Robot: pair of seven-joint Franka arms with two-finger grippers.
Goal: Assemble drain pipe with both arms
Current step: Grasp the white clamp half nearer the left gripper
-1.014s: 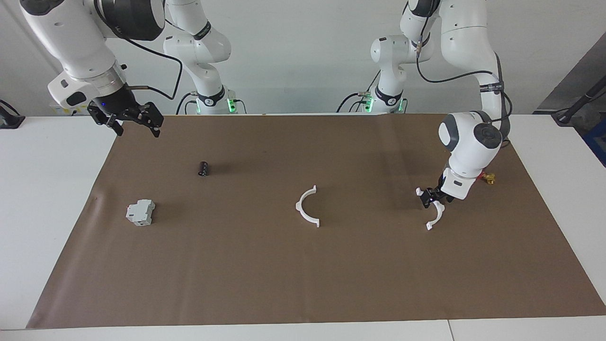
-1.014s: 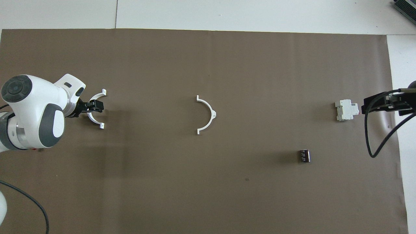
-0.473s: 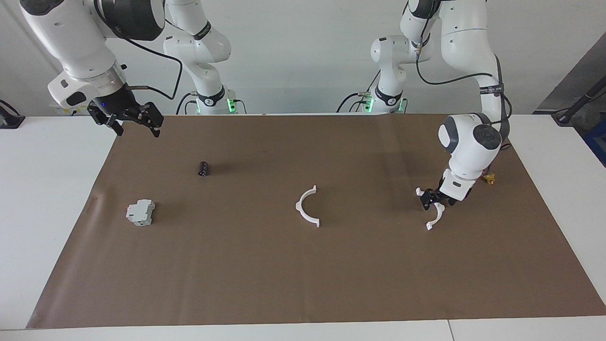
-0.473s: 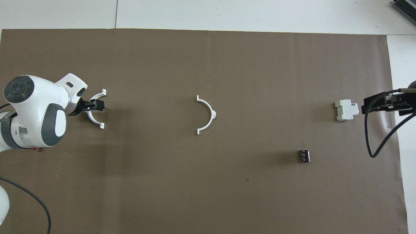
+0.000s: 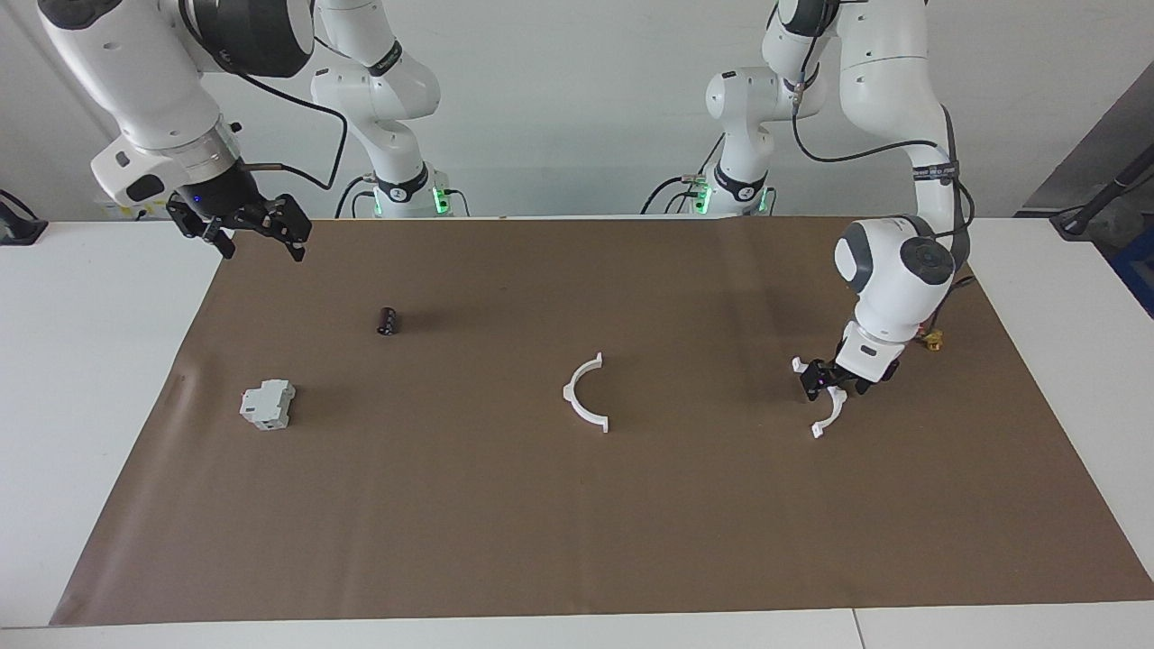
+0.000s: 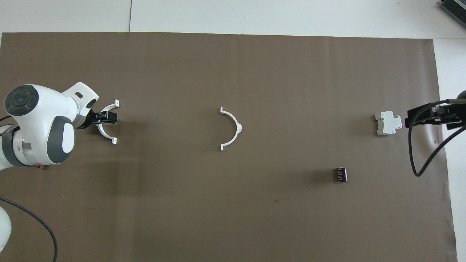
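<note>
Half-ring (image 5: 831,407) beneath left gripper (image 5: 830,386), jaws apparently spread; right gripper (image 5: 255,236) spread, waiting.

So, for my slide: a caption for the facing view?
Left tool down at one white half-ring; other half-ring lies mid-mat; right arm waits.

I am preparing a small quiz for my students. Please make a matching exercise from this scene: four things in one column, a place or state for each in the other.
Things
1. left gripper
2. right gripper
3. middle half-ring
4. grey-white block

Places
A. alone at the mat's centre
B. toward the right arm's end
C. down at a half-ring
D. raised, holding nothing

Pairs: 1-C, 2-D, 3-A, 4-B
</note>
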